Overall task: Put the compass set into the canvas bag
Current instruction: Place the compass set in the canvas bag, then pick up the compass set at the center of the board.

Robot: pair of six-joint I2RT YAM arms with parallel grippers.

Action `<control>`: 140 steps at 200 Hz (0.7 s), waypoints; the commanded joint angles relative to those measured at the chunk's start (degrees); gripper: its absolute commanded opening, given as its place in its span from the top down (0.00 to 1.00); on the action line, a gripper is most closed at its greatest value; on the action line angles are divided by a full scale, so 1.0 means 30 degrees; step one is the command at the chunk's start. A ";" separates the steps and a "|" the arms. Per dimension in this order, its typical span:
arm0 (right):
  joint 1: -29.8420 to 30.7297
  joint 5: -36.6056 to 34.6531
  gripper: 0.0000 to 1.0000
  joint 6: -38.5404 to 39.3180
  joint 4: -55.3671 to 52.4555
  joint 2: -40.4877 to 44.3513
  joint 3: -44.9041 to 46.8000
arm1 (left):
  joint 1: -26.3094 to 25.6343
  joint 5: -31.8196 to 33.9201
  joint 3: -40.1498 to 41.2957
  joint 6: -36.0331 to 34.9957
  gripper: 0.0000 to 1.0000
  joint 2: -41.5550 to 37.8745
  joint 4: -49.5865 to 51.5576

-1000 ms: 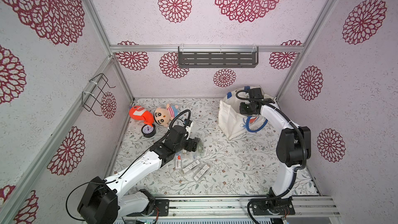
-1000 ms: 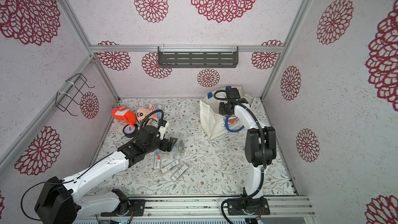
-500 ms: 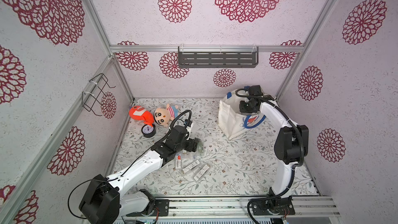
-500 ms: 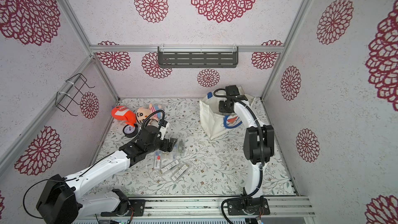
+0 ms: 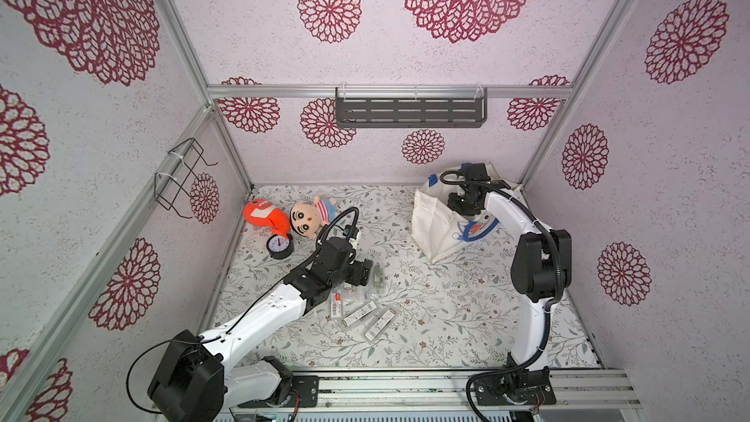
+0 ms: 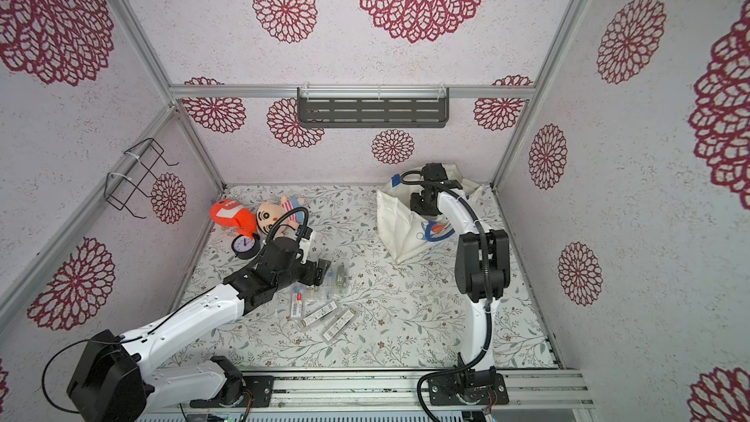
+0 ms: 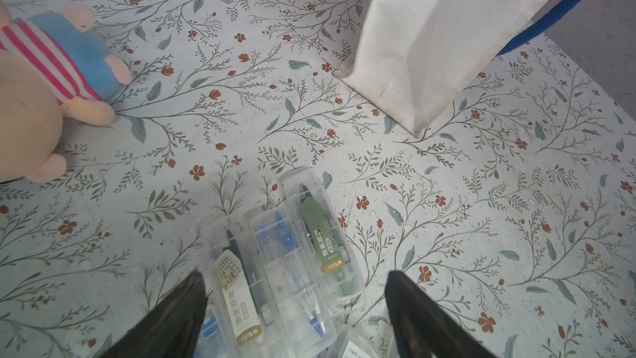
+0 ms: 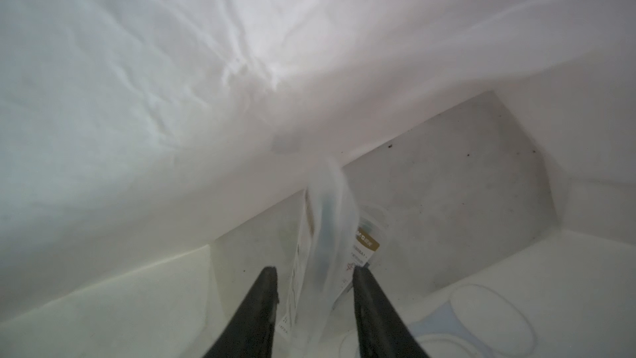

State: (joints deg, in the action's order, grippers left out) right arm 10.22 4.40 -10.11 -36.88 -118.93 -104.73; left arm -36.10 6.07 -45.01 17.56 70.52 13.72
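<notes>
The canvas bag point(image 5: 430, 225) point(image 6: 395, 229) point(image 7: 423, 39) stands at the back right, cream with blue handles. My right gripper point(image 5: 460, 207) point(image 8: 314, 270) reaches down inside it, open. A clear compass set case point(image 8: 327, 222) shows blurred between the parted fingers, over the bag's floor. My left gripper point(image 5: 367, 269) point(image 7: 295, 274) hangs open well above a cluster of clear compass set cases on the table: one with a green card point(image 7: 323, 235) point(image 5: 377, 274), one with blue parts point(image 7: 285, 249), one with a gold label point(image 7: 237, 291). It holds nothing.
More clear cases point(image 5: 359, 314) point(image 5: 379, 322) lie near the table's middle. A plush doll point(image 5: 310, 217) point(image 7: 41, 74), an orange plush point(image 5: 261, 213) and a small black clock point(image 5: 280, 245) sit at the back left. A wire rack point(image 5: 182, 176) hangs on the left wall and a grey shelf point(image 5: 410, 111) on the back wall.
My right gripper's jaws have parted inside the bag and the case between them is blurred with motion. The right arm shifted slightly over the bag. The left arm has barely moved.
</notes>
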 commanded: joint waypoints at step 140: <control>0.0427 -0.0351 0.40 -0.0731 0.3948 1.0816 0.6054 | 0.2741 0.0644 -0.2212 0.6950 0.10 0.2723 0.9115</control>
State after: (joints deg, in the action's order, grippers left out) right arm 10.37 1.34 -10.46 -31.90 -94.15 -93.36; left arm -28.16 7.79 -50.59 31.57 77.28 33.95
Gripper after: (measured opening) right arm 0.595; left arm 0.900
